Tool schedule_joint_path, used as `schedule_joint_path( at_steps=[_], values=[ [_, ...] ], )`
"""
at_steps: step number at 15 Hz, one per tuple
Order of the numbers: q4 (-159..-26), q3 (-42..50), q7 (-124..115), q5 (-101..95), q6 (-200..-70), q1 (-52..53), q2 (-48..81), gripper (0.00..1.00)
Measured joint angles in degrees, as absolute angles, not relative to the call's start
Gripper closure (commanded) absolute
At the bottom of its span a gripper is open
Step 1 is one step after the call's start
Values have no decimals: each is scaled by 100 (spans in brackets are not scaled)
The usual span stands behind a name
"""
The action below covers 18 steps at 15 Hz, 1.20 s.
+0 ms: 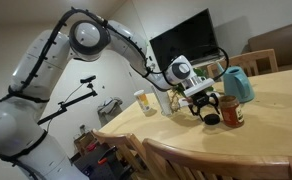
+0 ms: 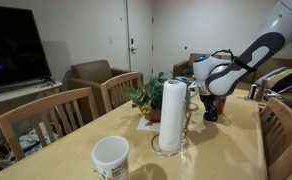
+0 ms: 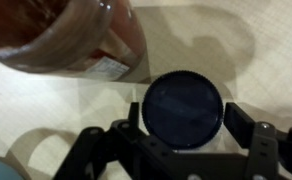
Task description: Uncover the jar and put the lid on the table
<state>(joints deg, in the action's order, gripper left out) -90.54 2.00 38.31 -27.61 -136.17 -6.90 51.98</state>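
The jar (image 3: 76, 35) with reddish contents stands uncovered at the top left of the wrist view. In an exterior view it (image 1: 232, 113) stands on the tan table (image 1: 276, 120) in front of a teal pitcher. The dark round lid (image 3: 183, 110) lies flat on the table next to the jar and shows as a dark spot in an exterior view (image 1: 212, 119). My gripper (image 3: 184, 125) is low over the table with a finger on each side of the lid. A thin gap shows at the right finger, so it is open. My gripper also shows in both exterior views (image 1: 202, 104) (image 2: 212, 100).
A teal pitcher (image 1: 238, 84) stands behind the jar and a yellowish cup (image 1: 146, 102) to its side. A tall white roll (image 2: 171, 115), a white cup (image 2: 111, 158) and a potted plant (image 2: 146, 98) share the table. Wooden chairs (image 2: 46, 115) line the edge.
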Motion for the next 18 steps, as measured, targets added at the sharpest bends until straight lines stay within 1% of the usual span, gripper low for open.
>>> schedule_joint_path(
  at_steps=[6, 10, 14, 18],
  values=[
    [-8982, 232, 3809, -2768, -13624, -673, 5248, 0],
    [-9011, 493, 3427, -2949, -13903, -470, 5216, 0],
    [-9311, 807, 2760, -3345, -14261, -166, 4942, 0],
    [-9757, 971, 1911, -3696, -14292, 121, 4540, 0]
  ],
)
